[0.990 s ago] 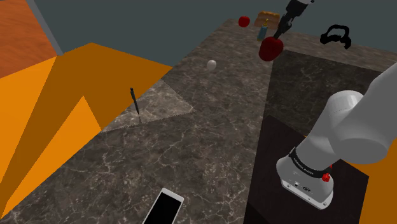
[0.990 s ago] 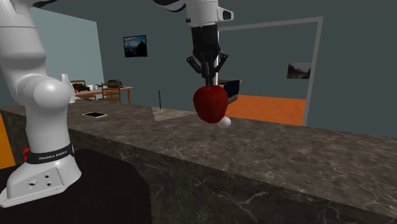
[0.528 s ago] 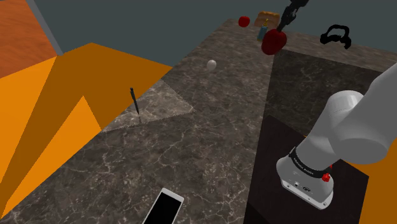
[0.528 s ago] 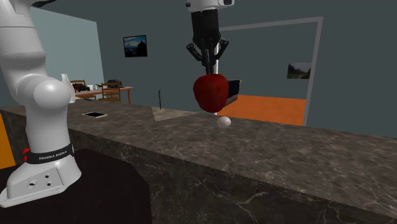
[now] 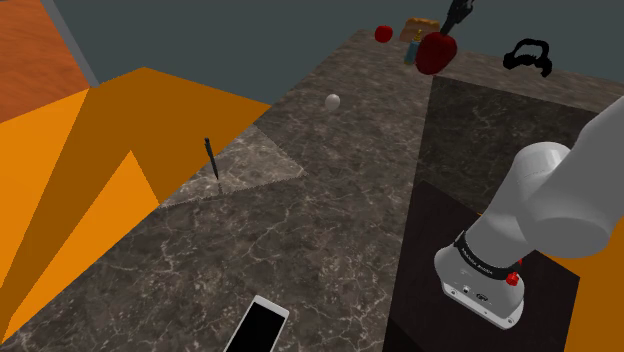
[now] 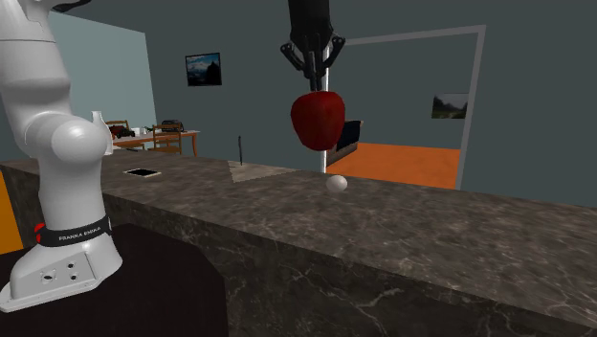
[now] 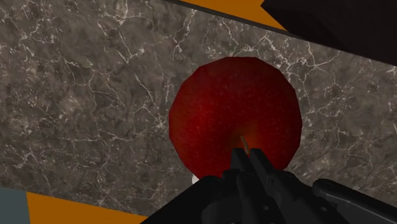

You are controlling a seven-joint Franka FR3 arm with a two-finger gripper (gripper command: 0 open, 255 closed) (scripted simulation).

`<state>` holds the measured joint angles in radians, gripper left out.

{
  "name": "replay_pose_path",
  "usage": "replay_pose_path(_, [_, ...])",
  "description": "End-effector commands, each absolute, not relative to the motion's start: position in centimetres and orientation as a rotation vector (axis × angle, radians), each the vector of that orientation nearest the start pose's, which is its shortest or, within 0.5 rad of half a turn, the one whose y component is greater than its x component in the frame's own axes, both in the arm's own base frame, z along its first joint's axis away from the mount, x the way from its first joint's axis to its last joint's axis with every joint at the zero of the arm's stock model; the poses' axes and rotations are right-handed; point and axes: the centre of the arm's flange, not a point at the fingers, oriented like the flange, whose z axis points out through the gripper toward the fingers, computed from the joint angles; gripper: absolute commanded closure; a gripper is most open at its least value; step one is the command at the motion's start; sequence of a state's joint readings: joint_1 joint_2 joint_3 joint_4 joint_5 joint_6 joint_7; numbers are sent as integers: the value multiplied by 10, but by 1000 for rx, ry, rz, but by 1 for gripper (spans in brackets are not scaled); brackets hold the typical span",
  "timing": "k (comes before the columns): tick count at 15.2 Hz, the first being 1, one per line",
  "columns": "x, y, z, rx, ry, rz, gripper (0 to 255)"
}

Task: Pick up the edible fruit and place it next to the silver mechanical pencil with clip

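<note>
Gripper (image 6: 315,81), fingers pinched on the stem end of the red apple (image 6: 318,120), has risen over the last second, carrying the fruit high above the dark veined counter (image 6: 431,220), well apart from the dark upright pencil (image 5: 211,158): lift apparently complete, transfer pending.

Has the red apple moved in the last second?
Yes, upward. In the second exterior view the red apple earlier overlapped the small white ball on the countertop; now it hangs clear above it, in the pincer.
</note>
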<state>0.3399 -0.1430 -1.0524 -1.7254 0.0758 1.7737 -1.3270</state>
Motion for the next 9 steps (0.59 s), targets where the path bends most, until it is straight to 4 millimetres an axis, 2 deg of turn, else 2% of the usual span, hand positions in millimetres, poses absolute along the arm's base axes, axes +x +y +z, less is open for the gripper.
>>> replay_pose_path(1, [398,-379,618,-2977,-922,-363,255])
replay_pose_path(2, [398,-379,621,-2977,-922,-363,255])
replay_pose_path(9, [407,-287,621,-2977,-922,-363,255])
